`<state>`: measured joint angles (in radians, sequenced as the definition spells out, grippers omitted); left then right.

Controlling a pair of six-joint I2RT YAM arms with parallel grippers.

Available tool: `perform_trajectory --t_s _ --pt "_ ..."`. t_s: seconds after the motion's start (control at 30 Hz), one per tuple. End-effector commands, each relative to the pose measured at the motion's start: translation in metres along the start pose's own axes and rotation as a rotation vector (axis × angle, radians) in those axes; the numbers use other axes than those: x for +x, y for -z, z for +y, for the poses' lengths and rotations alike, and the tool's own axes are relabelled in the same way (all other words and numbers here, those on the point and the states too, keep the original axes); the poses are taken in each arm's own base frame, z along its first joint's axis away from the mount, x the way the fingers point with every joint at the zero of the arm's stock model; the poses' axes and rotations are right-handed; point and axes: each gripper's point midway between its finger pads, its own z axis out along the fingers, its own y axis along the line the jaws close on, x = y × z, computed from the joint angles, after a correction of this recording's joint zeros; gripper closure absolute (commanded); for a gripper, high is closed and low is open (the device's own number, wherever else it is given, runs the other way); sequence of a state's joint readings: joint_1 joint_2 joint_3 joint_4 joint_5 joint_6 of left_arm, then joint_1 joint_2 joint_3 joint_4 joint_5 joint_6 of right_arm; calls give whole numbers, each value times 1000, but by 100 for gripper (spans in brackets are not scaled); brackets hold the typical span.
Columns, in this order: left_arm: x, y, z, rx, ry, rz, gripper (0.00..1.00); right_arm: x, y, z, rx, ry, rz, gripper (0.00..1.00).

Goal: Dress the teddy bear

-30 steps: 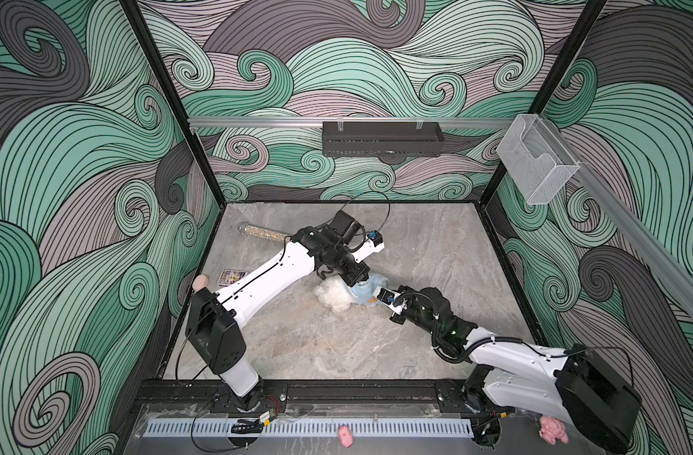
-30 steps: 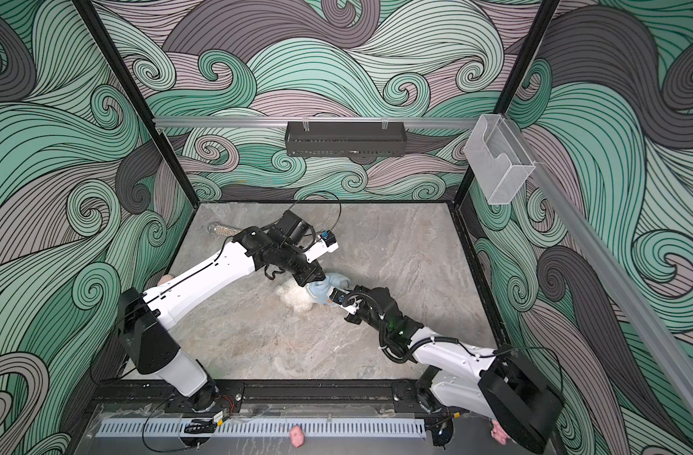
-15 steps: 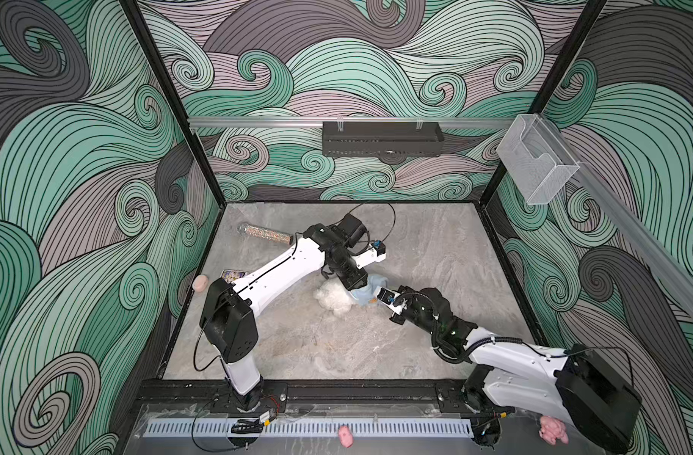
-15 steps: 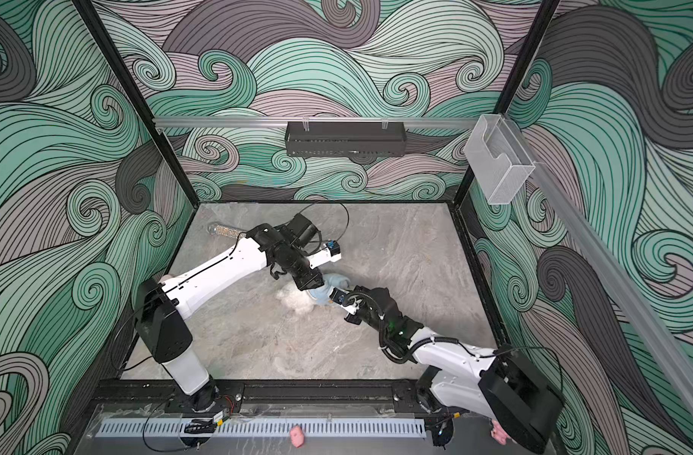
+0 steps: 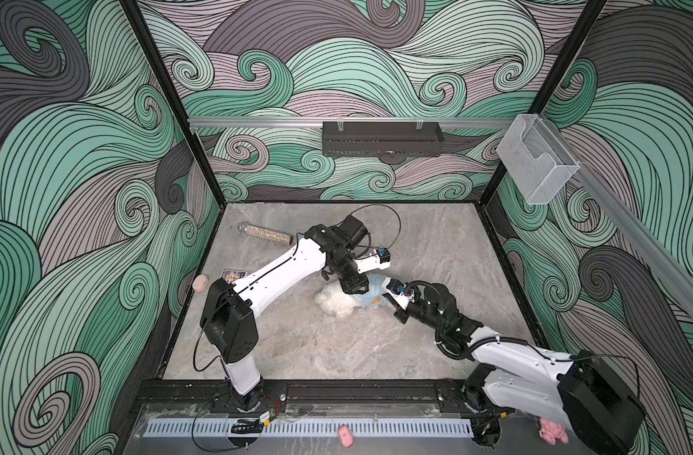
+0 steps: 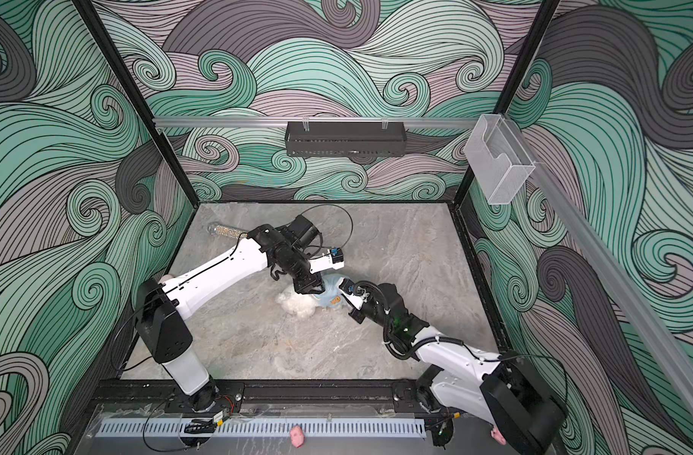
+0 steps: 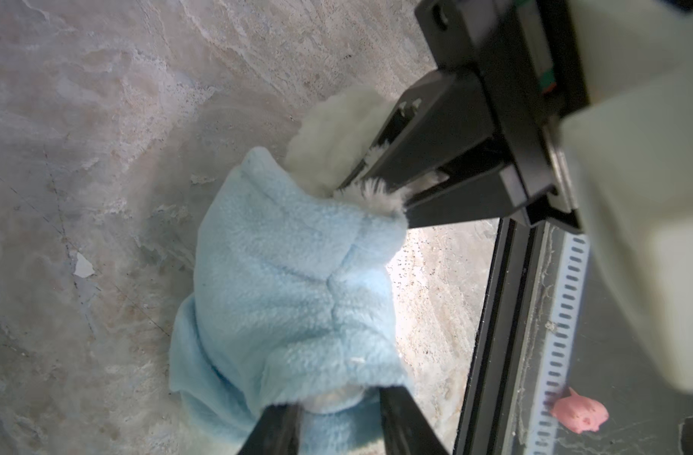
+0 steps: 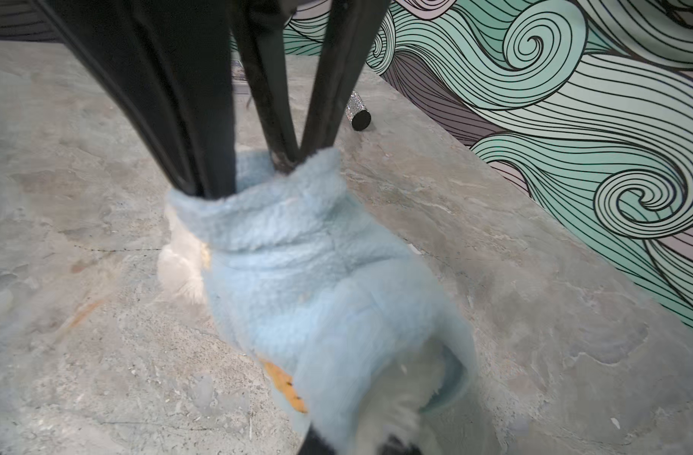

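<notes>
The teddy bear [image 5: 334,304] lies on the stone floor in both top views, its fluffy white body partly inside a light blue fleece garment [image 5: 370,294] with an orange patch. My left gripper [image 5: 354,290] points down at the garment. In the left wrist view its dark fingers [image 7: 406,423] stand apart, open, with the garment's hem [image 7: 297,283] draped over them. My right gripper [image 8: 360,439] is shut on white bear fur sticking out of the garment's other opening. The left wrist view shows the right gripper [image 7: 370,190] pinching that fur.
A glitter tube [image 5: 264,233] lies at the back left, with a small card [image 5: 232,274] and a pink round thing [image 5: 200,282] near the left wall. Pink plush toys [image 5: 345,435] lie outside the front rail. A black shelf [image 5: 382,138] and a clear bin [image 5: 536,165] hang on the walls.
My left gripper has opened from shut while at the garment, and the left arm has swung its elbow rightward. The right arm has shifted slightly and its gripper has turned a little, still shut.
</notes>
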<state>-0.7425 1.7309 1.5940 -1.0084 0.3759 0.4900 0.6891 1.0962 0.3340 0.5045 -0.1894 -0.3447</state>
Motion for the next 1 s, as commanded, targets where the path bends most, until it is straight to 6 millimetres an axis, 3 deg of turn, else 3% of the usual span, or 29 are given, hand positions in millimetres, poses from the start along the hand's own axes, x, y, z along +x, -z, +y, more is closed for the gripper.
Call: perform_trajectory --t_s 0.0,0.17,0.47,0.53,0.6,0.67,0.77,0.87,0.97 --pt "-6 -9 5 -15 -48 -10 62 -43 4 2 -51 -36 -163 100" --pt "-9 -21 4 17 -53 -19 62 -52 4 2 -58 -81 -221 100" --pt "16 -56 -14 149 -19 97 57 -89 7 -25 17 -172 -364 100" --pt "18 -60 -16 157 -3 120 60 -97 7 -33 39 -219 -407 100" --pt "12 -59 -18 164 22 104 71 -100 7 -40 55 -278 -442 100" --pt "-1 -52 -19 157 31 41 83 -97 5 -44 66 -325 -449 100" --pt "-32 -22 -16 132 68 -141 100 -75 -2 -47 101 -374 -376 100" --pt "-62 24 -2 113 158 -409 100 -38 -5 -48 155 -417 -246 100" --pt "-73 68 15 56 238 -632 100 -3 -3 -46 195 -463 -130 100"
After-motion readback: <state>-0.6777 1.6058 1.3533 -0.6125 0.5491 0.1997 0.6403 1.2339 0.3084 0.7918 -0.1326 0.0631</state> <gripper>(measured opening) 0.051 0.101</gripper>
